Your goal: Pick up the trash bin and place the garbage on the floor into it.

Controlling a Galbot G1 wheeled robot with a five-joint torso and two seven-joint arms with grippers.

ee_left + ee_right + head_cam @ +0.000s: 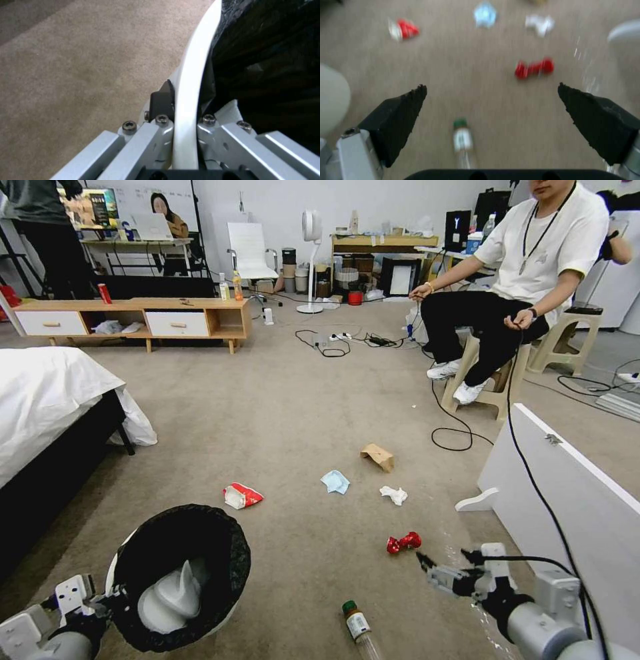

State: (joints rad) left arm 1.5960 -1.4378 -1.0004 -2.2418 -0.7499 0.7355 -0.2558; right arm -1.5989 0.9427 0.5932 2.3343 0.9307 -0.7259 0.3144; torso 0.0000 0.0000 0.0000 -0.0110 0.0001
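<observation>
Beige short-pile floor [280,400], litter strewn: left end effector [185,130] clamps black-lined trash bin [180,573] rim at 7 o'clock; right end effector [491,110] agape.

Six litter pieces are lying on the carpet: one snack packet [243,495], mask [335,481], tissue [393,495], paper bag [377,457], crushed can [403,543], bottle [357,625]; one bin [180,577] sitting lower left.

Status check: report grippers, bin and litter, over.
Left gripper shut on round white black-lined trash bin rim. Right gripper open above green-capped clear bottle. Crushed red can nearby; nothing blocking.
</observation>
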